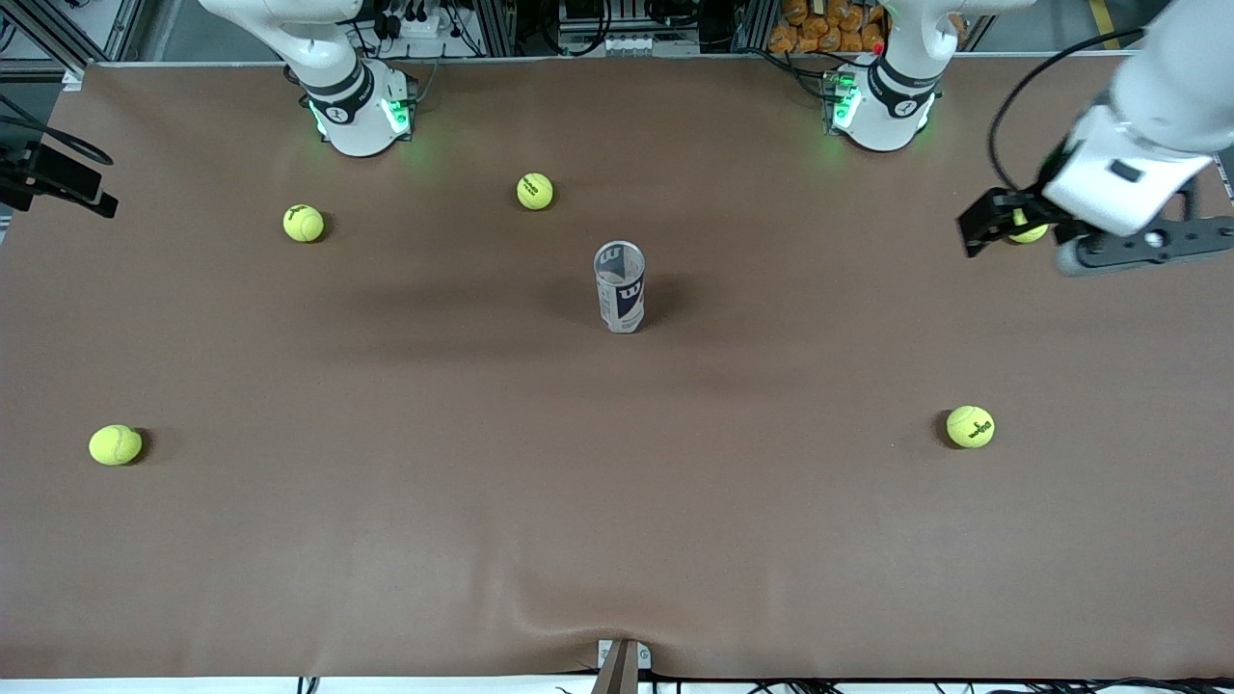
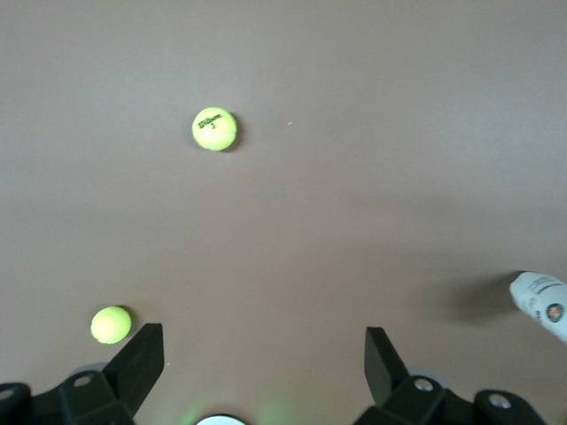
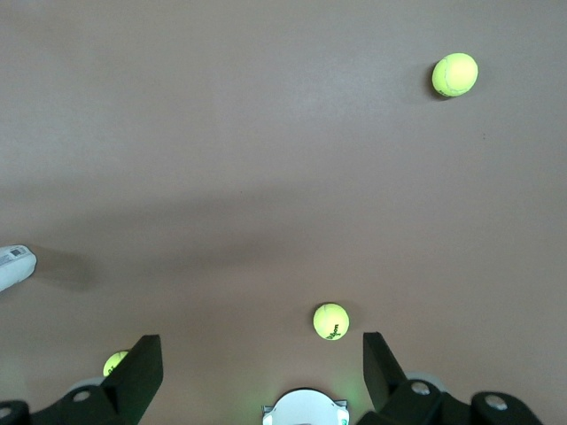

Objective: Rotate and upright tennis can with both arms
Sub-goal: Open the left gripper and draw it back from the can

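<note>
The tennis can stands upright in the middle of the table with its open silvery rim up and its white and dark-blue label facing the front camera. Its edge shows in the left wrist view and in the right wrist view. My left gripper hangs high over the left arm's end of the table, above a tennis ball, open and empty. My right gripper hangs over the right arm's end of the table, open and empty. Both are well apart from the can.
Several yellow-green tennis balls lie loose on the brown mat: two near the right arm's base, one toward the right arm's end, and one toward the left arm's end.
</note>
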{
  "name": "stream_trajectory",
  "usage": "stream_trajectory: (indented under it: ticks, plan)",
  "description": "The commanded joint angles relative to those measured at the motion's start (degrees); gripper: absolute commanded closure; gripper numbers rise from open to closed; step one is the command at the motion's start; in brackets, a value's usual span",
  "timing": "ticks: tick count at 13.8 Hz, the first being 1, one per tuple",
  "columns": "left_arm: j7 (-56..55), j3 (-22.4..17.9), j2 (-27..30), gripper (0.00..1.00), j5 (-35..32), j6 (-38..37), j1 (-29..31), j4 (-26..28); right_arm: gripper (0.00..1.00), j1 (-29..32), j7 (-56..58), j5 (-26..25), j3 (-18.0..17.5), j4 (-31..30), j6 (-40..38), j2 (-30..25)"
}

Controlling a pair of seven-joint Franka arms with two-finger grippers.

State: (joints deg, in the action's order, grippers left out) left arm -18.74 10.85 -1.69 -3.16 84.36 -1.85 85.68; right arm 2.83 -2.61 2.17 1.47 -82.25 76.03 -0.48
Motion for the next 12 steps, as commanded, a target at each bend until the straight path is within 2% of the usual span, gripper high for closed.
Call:
stream_trajectory:
  ticks: [1,3,5,8,12]
  plan:
    - [2.72,0.75,6.50,0.00,0.79,3.77,3.07,8.25,0.00,0.51,-0.38,0.30,-0.33,0.60,-0.62,-0.14]
    - [7.04,0.57,9.76,0.00,1.84,8.08,5.79,13.79,0.00,0.51,-0.38,0.30,-0.33,0.60,-0.62,-0.22]
    - [7.22,0.49,11.88,0.00,2.11,9.94,5.89,16.53,0.00,0.51,-0.38,0.30,-0.33,0.60,-0.62,-0.22]
    - [7.84,0.31,12.41,0.00,2.11,8.98,6.94,15.58,0.00,0.51,-0.38,0.30,-0.33,0.60,-0.62,-0.14]
    - [7.93,0.31,10.13,0.00,2.20,5.29,7.82,9.08,0.00,0.51,-0.38,0.30,-0.42,0.60,-0.70,-0.22]
